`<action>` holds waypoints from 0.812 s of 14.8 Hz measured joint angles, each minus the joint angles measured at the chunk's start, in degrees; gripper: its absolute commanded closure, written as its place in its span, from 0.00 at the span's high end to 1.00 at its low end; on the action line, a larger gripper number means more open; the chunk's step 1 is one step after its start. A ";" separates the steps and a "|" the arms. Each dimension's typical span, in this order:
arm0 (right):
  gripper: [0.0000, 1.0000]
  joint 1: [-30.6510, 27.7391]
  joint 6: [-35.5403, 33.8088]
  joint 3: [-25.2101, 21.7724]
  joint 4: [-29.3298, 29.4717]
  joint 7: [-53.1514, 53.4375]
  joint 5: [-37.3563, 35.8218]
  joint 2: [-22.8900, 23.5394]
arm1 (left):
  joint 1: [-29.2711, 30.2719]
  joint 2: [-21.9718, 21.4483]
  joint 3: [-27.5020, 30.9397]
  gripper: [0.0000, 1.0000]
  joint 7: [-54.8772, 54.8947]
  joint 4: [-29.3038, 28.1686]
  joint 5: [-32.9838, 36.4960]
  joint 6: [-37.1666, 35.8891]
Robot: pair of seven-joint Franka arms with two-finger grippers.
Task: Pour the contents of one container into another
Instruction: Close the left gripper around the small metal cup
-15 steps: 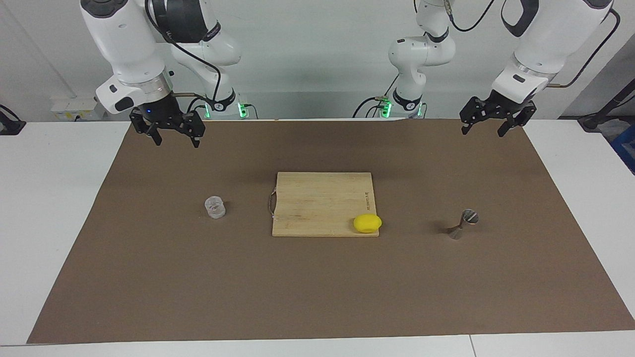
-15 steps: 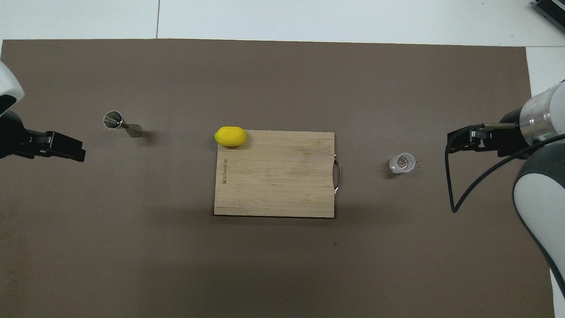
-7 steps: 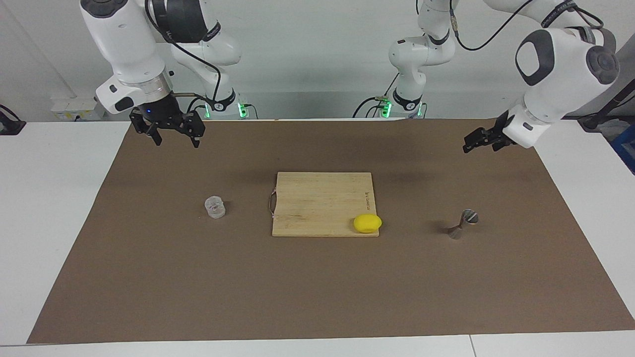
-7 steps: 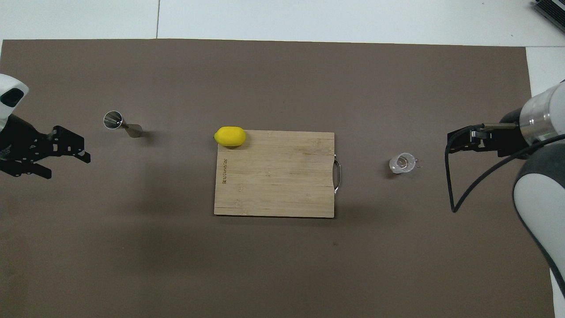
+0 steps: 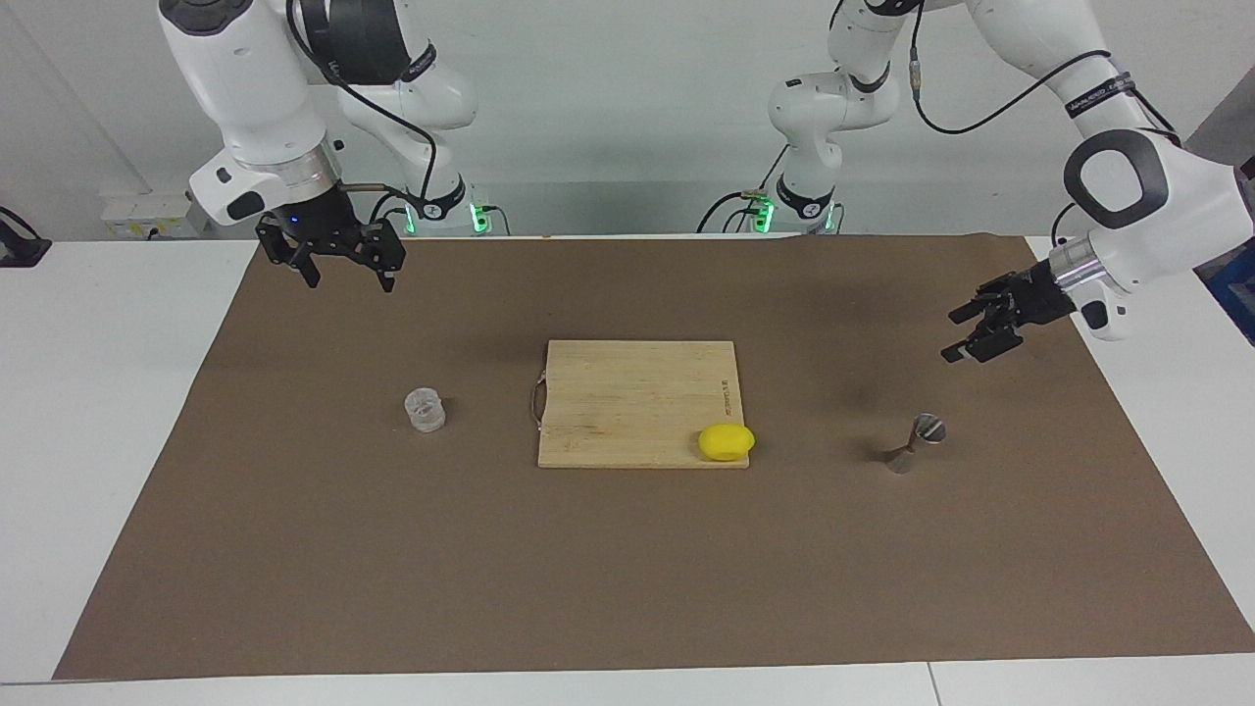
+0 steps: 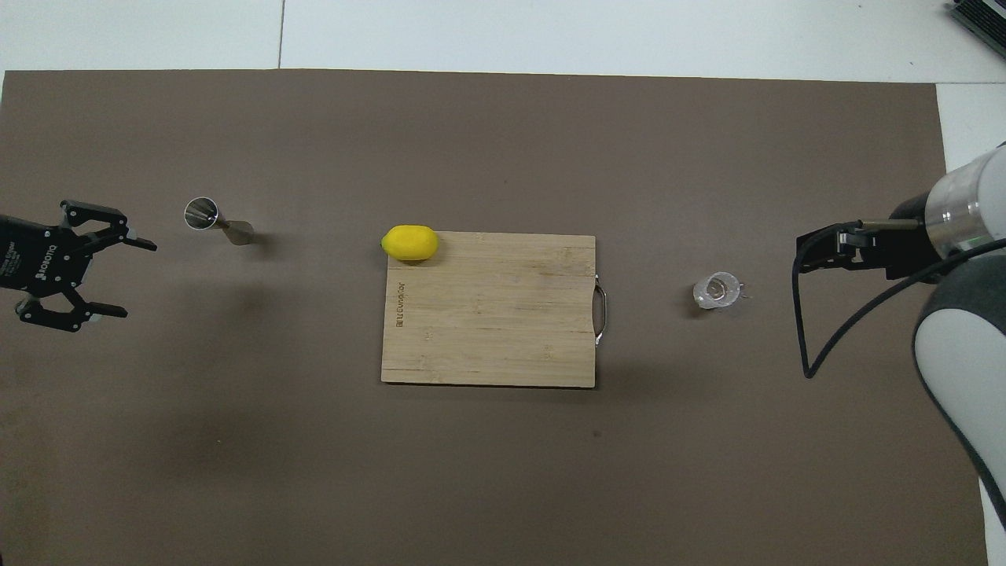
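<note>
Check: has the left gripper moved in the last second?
Yes. The left gripper has dropped from the mat's robot-side edge toward the jigger, fingers open and now turned sideways. The jigger and the cutting board stayed put.

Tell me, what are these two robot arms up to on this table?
Nothing is held yet. The left hand, open, hangs over the brown mat near the metal jigger, which stands toward the left arm's end. The right hand, also open, waits over the mat toward the right arm's end; the clear glass cup stands untouched farther from the robots. Between the two sits a wooden cutting board with a lemon at its corner.
</note>
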 measured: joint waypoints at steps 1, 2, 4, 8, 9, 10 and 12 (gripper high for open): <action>1.00 0.00 0.00 0.00 0.00 0.00 0.00 0.00 | 0.06 -0.23 0.82 1.00 -2.21 -2.20 -3.88 1.91; 1.00 0.00 0.00 0.00 0.00 0.00 0.00 0.00 | 0.26 -0.46 1.36 1.00 -5.11 -4.06 -7.85 3.52; 1.00 0.00 0.00 0.00 0.00 0.00 0.00 0.00 | 1.07 -0.90 1.51 1.00 -12.04 -7.15 -16.28 6.64; 1.00 0.00 0.00 0.00 0.00 0.00 0.00 0.00 | 2.39 -1.14 1.54 1.00 -21.53 -12.10 -31.40 12.30; 1.00 0.00 0.00 0.00 0.00 0.00 0.00 0.00 | 2.67 -1.10 1.54 1.00 -22.72 -13.42 -34.57 13.62; 1.00 0.00 0.00 0.00 0.00 0.00 0.00 0.00 | 2.84 -0.91 1.54 1.00 -23.53 -14.59 -37.20 14.60; 1.00 0.00 0.00 0.00 0.00 0.00 0.00 0.00 | 2.87 0.07 1.41 1.00 -25.45 -16.01 -42.08 16.44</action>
